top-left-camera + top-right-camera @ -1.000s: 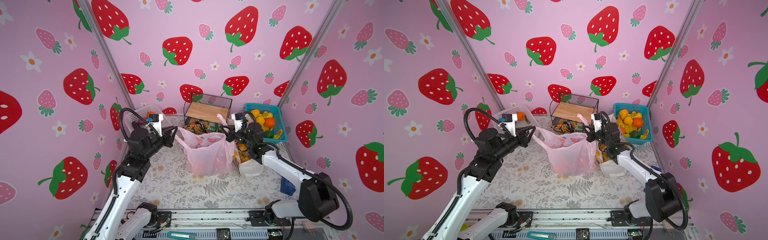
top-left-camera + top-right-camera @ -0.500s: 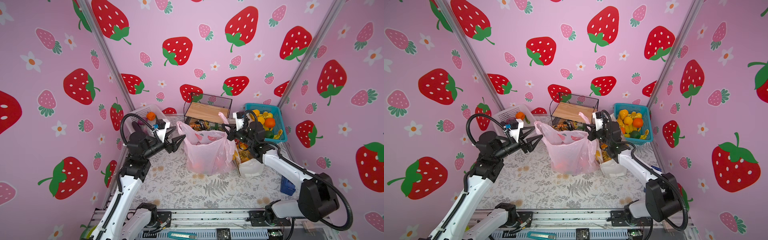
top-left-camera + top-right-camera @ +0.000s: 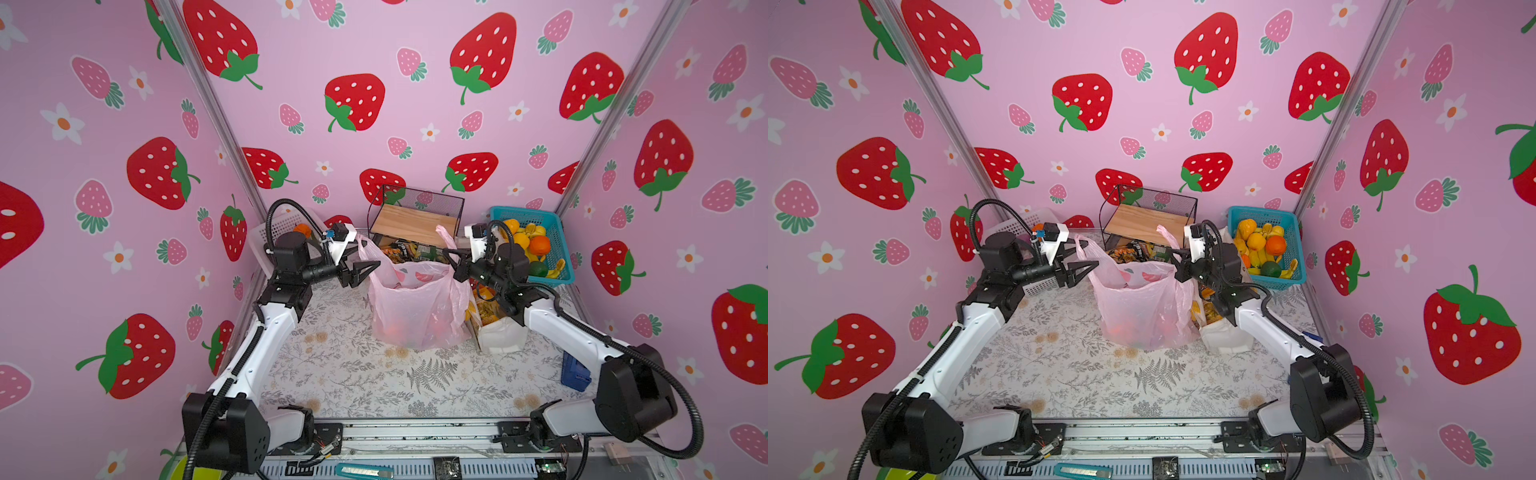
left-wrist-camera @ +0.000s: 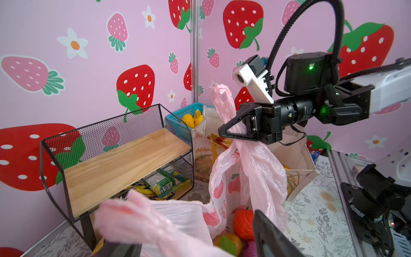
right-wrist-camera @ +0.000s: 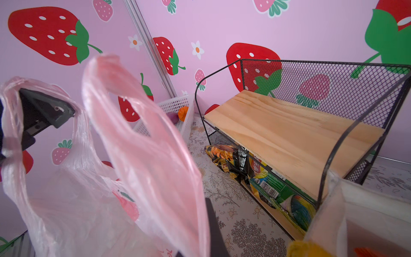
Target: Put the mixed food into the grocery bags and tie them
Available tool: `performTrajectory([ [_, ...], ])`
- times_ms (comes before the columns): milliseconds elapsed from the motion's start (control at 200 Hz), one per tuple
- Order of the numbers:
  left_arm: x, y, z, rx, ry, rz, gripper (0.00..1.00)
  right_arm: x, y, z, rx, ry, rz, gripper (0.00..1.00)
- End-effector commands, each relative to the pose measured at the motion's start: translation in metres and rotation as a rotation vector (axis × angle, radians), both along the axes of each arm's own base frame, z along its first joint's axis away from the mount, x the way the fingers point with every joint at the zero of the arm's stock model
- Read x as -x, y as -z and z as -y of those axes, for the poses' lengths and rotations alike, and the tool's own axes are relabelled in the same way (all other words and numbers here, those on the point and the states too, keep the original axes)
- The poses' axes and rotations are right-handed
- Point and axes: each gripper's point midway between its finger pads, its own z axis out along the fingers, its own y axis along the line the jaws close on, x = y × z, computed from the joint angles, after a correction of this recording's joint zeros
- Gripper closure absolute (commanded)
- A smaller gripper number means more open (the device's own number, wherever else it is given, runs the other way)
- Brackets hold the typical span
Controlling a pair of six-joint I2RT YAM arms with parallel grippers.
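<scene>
The plastic bag (image 3: 415, 307) holds toy vegetables (image 4: 243, 223); the tote (image 3: 500, 338) stands just beside its right side. Behind the bag is the wire shelf (image 3: 409, 226), with snack packets (image 3: 405, 251) lying under its board. A lattice basket (image 3: 276, 228) sits behind-left of the bag, and the fruit basket (image 3: 557, 237) behind-right, beyond the tote.

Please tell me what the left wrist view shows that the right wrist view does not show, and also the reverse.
Only the left wrist view: the right gripper shut on a handle of the pink bag, the blue basket of fruit, and toy vegetables inside the bag. Only the right wrist view: the white basket. Both: the pink bag, the wire shelf and the snack packets under it.
</scene>
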Motion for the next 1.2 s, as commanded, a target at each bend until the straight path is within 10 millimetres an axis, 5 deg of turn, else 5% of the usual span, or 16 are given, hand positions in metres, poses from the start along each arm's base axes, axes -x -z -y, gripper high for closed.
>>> performTrajectory([
  [0, -0.003, -0.024, 0.007, 0.011, 0.085, 0.072, 0.22, -0.004, -0.012, -0.001, -0.017, -0.009, 0.02, 1.0],
  [360, -0.039, -0.014, -0.003, -0.016, -0.04, 0.007, 0.23, -0.006, -0.012, -0.004, -0.014, -0.014, 0.021, 1.0],
  [670, -0.014, 0.012, -0.02, -0.055, -0.044, -0.088, 0.22, -0.01, -0.009, -0.005, -0.005, -0.016, 0.021, 1.0],
  [1191, -0.052, -0.008, 0.002, 0.052, 0.115, -0.133, 0.18, -0.009, 0.0, -0.007, -0.01, -0.022, -0.002, 1.0],
])
